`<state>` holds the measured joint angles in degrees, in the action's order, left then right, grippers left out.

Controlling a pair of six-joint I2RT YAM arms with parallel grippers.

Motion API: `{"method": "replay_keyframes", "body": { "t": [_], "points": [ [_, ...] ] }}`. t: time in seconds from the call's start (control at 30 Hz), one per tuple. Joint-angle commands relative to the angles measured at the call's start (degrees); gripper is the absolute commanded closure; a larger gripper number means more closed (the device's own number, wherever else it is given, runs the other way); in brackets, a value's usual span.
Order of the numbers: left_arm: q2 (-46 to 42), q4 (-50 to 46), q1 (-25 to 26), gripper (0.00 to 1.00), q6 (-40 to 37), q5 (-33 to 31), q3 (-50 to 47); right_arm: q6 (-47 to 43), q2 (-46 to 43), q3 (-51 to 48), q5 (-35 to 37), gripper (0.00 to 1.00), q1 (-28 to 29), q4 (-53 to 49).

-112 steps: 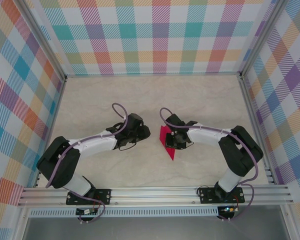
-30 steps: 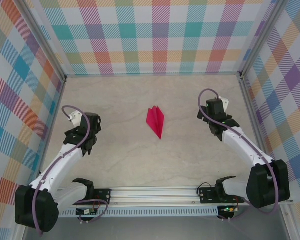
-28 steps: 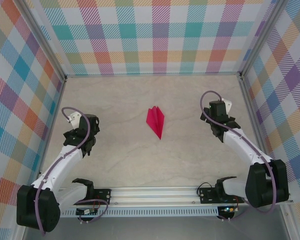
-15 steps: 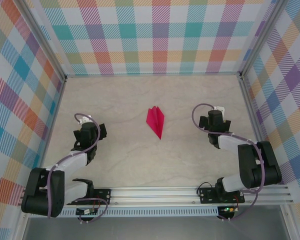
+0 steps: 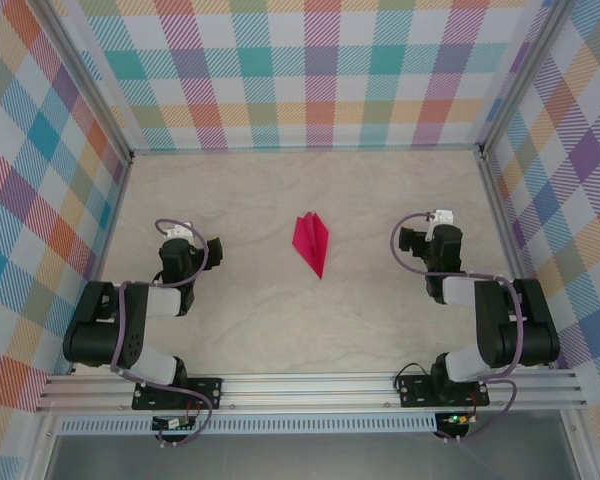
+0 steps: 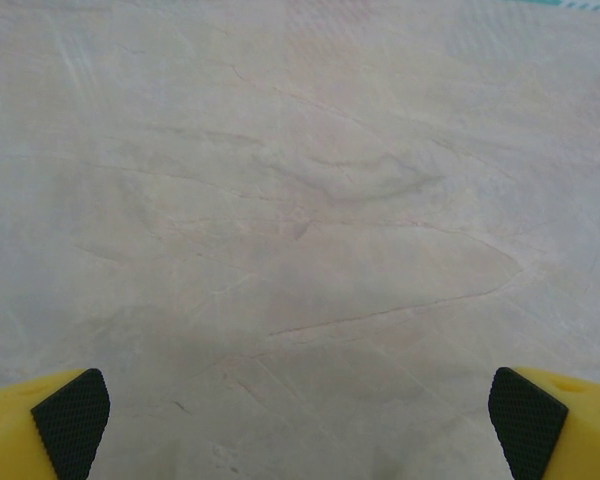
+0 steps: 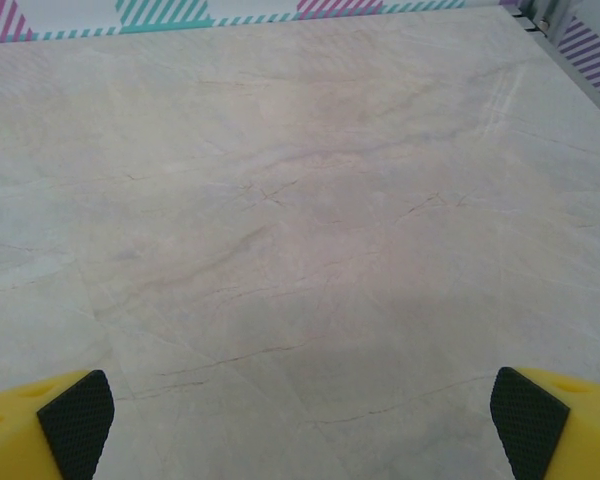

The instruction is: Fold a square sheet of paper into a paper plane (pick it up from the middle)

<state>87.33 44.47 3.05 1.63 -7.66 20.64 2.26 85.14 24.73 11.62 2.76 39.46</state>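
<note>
From the overhead camera I see the left gripper (image 5: 187,252) drawn in close to its own arm, on the left of the paper plane (image 5: 313,241) and well apart from it. In the left wrist camera its two yellow fingers, with their black pads (image 6: 72,418), stand at the two lower corners of the view, so the jaws are spread wide. Between them there is only the bare marbled table (image 6: 300,200). This gripper holds nothing, and I cannot see it touching anything.

The right gripper (image 5: 430,245) sits on the right of the paper plane, also well apart from it. In the right wrist camera the picture is the same: the jaws are wide and there is bare table between the yellow fingers (image 7: 528,420), with nothing in the grip.

The paper plane lies flat on the table between the two grippers, about midway, and neither touches it. It is a narrow magenta-pink dart with a crease along its middle. Its sharp nose points toward the arms' bases, a little to the right, and its wider tail toward the checked back wall (image 5: 300,75).
</note>
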Motion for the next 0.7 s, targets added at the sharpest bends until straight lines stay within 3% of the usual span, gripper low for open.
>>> {"method": "replay_keyframes", "body": {
  "t": [0.0, 0.33, 0.43, 0.67],
  "points": [
    [2.1, 5.7, -0.9, 0.0, -0.8, 2.8, 1.4, -0.3, 1.6, -1.1, -5.5, 0.0, -1.0, 6.3],
    [2.3, 3.8, 0.1, 0.0, -1.6, 1.1, 2.4, -0.8, 2.2, -1.1, -6.6, 0.0, -1.1, 6.9],
    [2.4, 1.0, 0.2, 0.0, -3.5, 5.1, 3.9, -0.8, 2.2, -1.1, -6.6, 0.0, -1.1, 6.9],
    [2.5, 0.8, 0.2, 0.0, -3.4, 5.4, 4.1, -0.8, 2.2, -1.1, -6.6, 0.0, -1.1, 6.8]
  ]
}}
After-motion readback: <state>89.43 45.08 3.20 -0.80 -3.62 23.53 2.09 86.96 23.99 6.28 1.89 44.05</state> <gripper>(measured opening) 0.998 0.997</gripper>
